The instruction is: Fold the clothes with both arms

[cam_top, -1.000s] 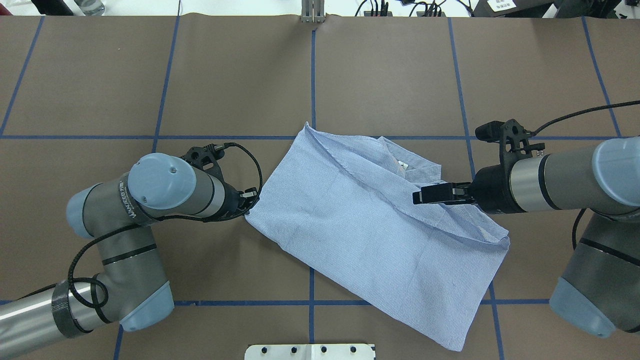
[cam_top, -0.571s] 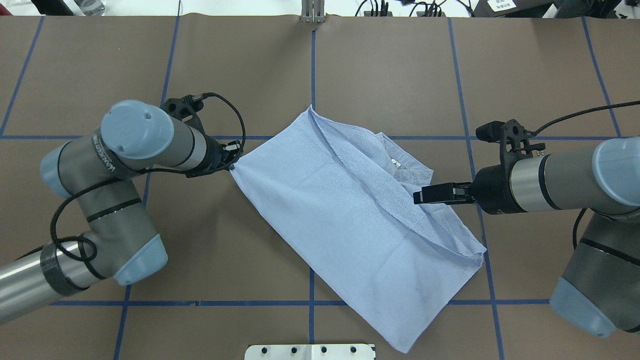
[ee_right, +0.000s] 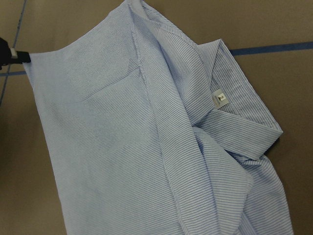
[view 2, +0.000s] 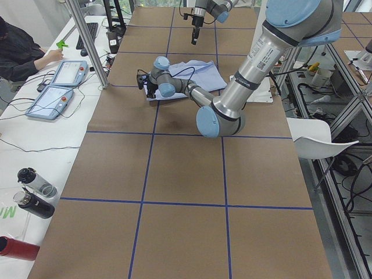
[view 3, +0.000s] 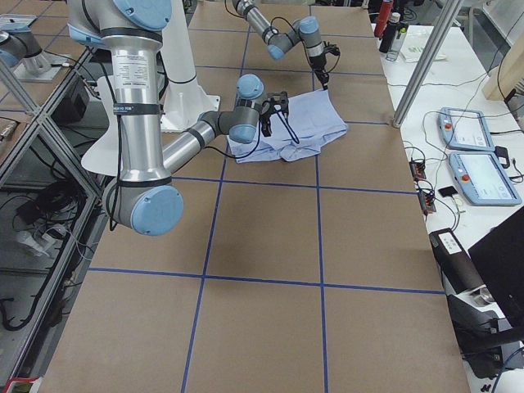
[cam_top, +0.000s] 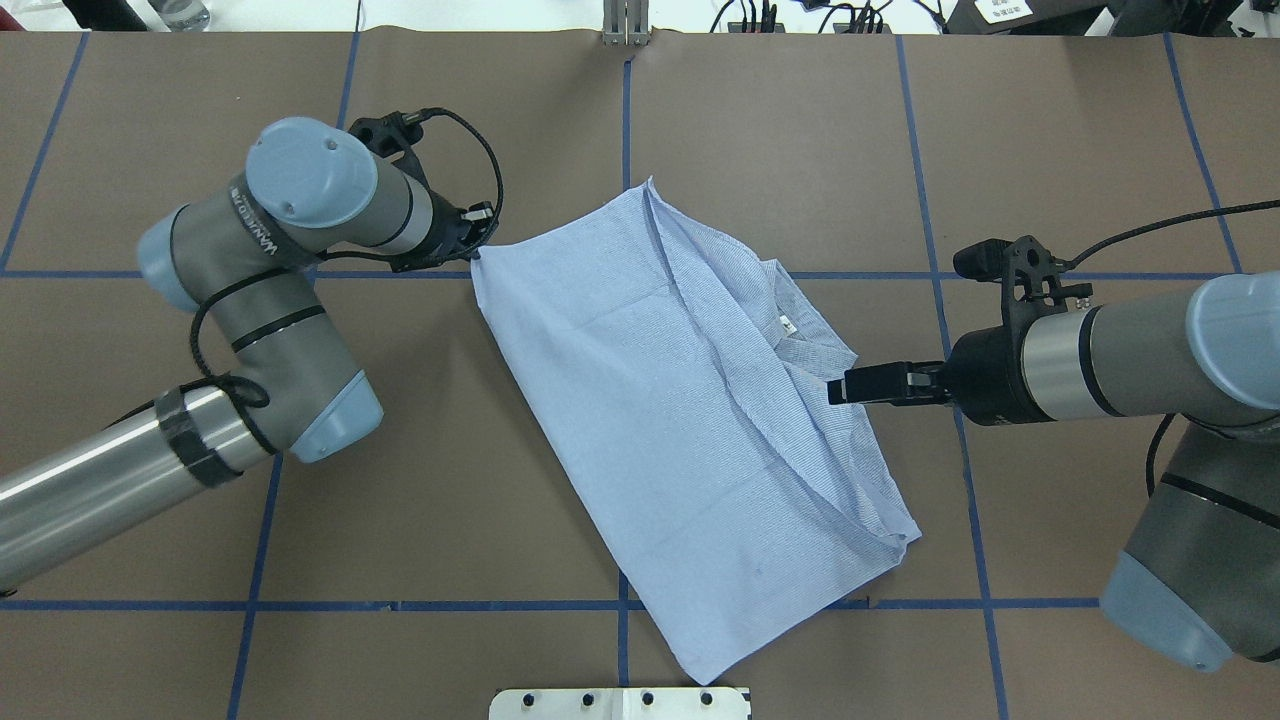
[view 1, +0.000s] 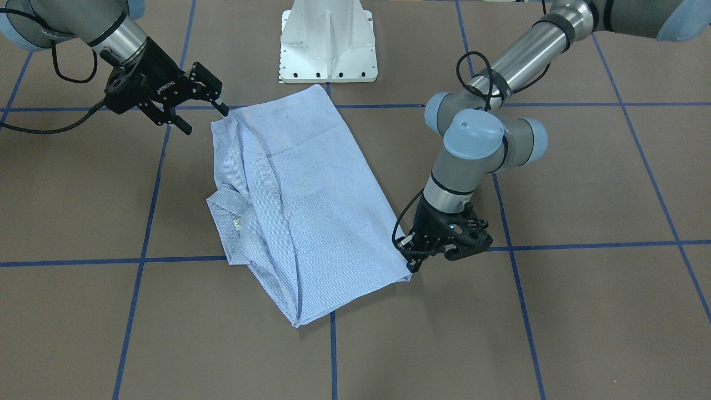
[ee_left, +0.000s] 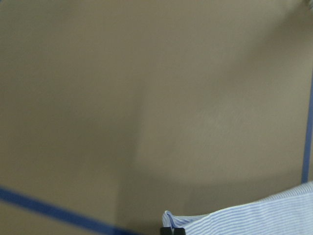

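Brown paper-covered table (cam_top: pixel 780 150) w/ blue tape grid; the shirt (cam_top: pixel 640 400) lies diagonally across its middle, partly folded, collar (cam_top: pixel 815 345) toward the right. Prob. light, limp, no stiffness, so it'll sag and drag unless taken at corners or hem edges w/ a firm pinch. On the left, left gripper (cam_top: pixel 478 252) is pinched on the shirt's far-left corner, low by the table; right gripper (cam_top: pixel 842 388) is down at the table by the collar side, fingers spread, holding nothing.
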